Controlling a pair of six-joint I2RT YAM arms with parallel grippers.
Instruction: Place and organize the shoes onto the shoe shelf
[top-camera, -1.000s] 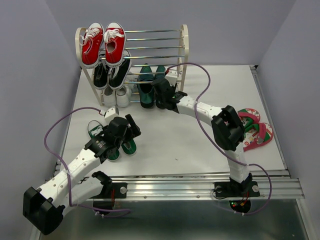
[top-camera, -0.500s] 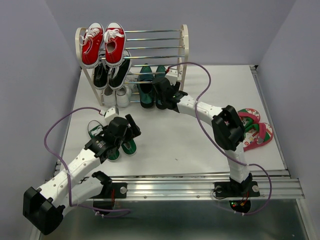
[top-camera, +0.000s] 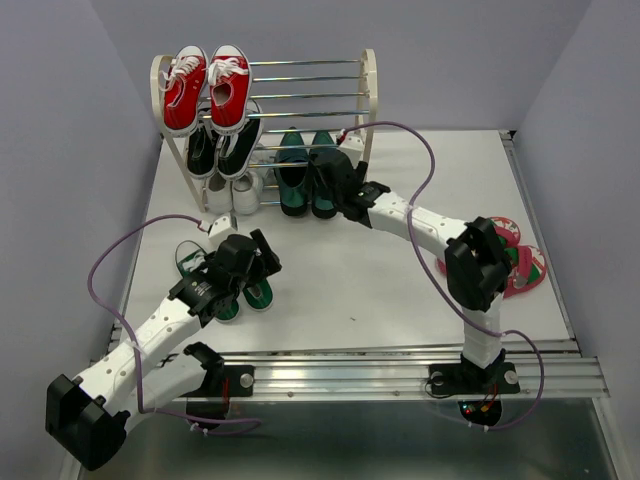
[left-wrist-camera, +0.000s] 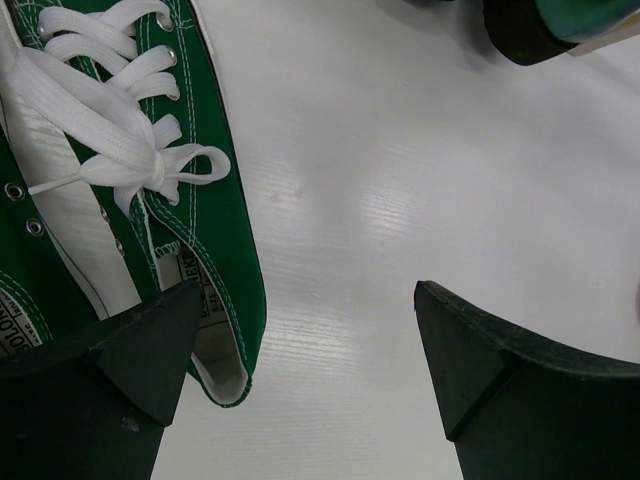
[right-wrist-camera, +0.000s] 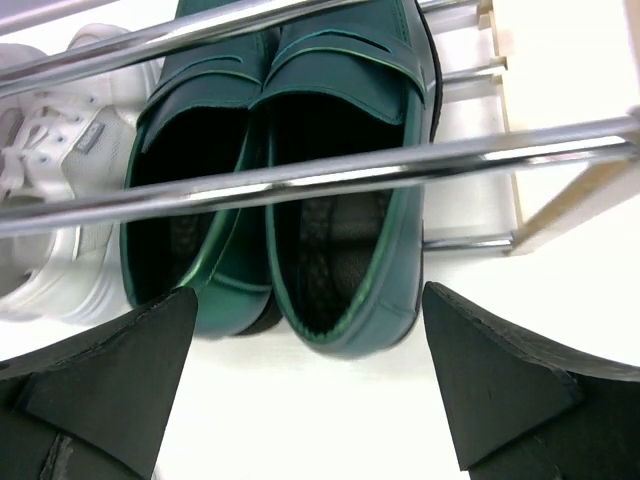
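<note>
Sneakers (left-wrist-camera: 120, 150), green canvas, lie on the tabletop (left-wrist-camera: 400, 150) under the left arm (top-camera: 160, 320); one sits just outside the open left claw (left-wrist-camera: 305, 300), lengthwise along its reach. Loafers (right-wrist-camera: 300, 150) rest at the shelf (top-camera: 368, 90) foot, right claw (right-wrist-camera: 308, 300) open before them.

Lettering printed on the inner labels of the green canvas sneaker (left-wrist-camera: 215, 200), at near left, is cropped and too blurred to read; nothing else carries legible text.
</note>
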